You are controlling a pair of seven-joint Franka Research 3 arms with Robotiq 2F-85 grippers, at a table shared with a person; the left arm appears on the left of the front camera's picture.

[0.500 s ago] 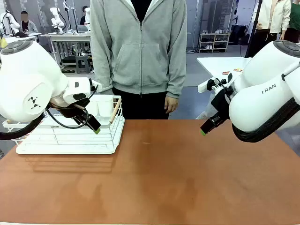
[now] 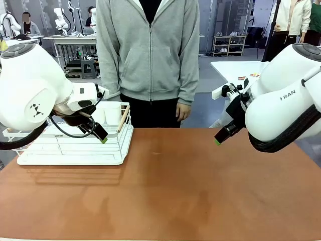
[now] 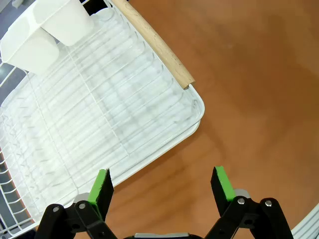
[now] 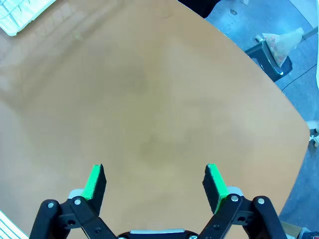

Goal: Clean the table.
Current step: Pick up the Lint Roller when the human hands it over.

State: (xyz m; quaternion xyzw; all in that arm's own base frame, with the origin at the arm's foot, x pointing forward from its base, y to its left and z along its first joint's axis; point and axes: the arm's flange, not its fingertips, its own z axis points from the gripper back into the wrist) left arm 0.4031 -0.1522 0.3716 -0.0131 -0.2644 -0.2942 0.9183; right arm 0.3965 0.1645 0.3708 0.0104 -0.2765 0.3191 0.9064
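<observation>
Reddish-brown and matte, the table (image 2: pixel 190 191) spreads across the near ground between both arms. Your right tool (image 4: pixel 155 181) hangs above its right side, fingers spread wide with nothing between them. Your left tool (image 3: pixel 162 185) is just as wide apart and empty, poised over the right edge of the white wire dish rack (image 2: pixel 75 148), which sits on the table's far left. Two white plastic tubs (image 2: pixel 113 113) stand in the rack's far right corner. A person in a grey zip hoodie (image 2: pixel 148 50) stands at the far side.
</observation>
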